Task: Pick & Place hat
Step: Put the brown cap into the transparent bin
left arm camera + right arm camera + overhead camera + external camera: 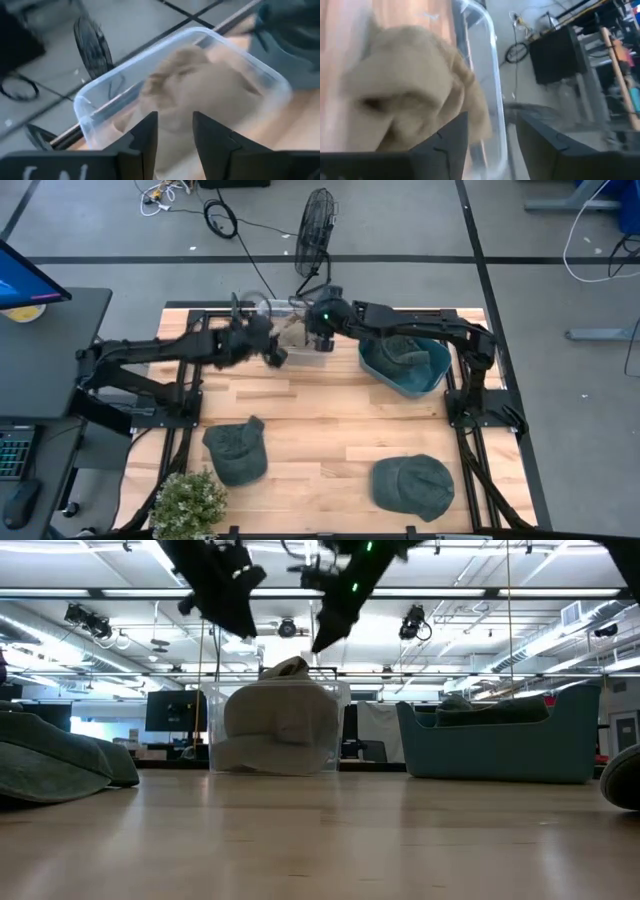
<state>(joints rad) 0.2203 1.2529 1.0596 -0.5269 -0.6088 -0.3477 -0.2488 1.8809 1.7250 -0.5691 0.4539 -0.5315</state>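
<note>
A beige hat [292, 332] lies inside a clear plastic bin [262, 304] at the table's far edge, its crown rising just above the rim in the low view [288, 667]. My left gripper [275, 355] hovers open over the bin's near left side. My right gripper [320, 342] hovers open over its right side. The left wrist view shows open fingers [175, 117] above the hat [200, 85] and bin [90, 100]. The right wrist view shows open fingers [492, 120] beside the hat [405, 75]. Two dark green hats [237, 452] [412, 485] rest flat on the wood near the front.
A blue bin [432, 378] right of the clear bin holds another dark green hat [400, 350]. A potted plant [188, 502] stands at the near left corner. Bare wood stretches across the table's middle. A fan [315, 230] stands on the floor beyond the far edge.
</note>
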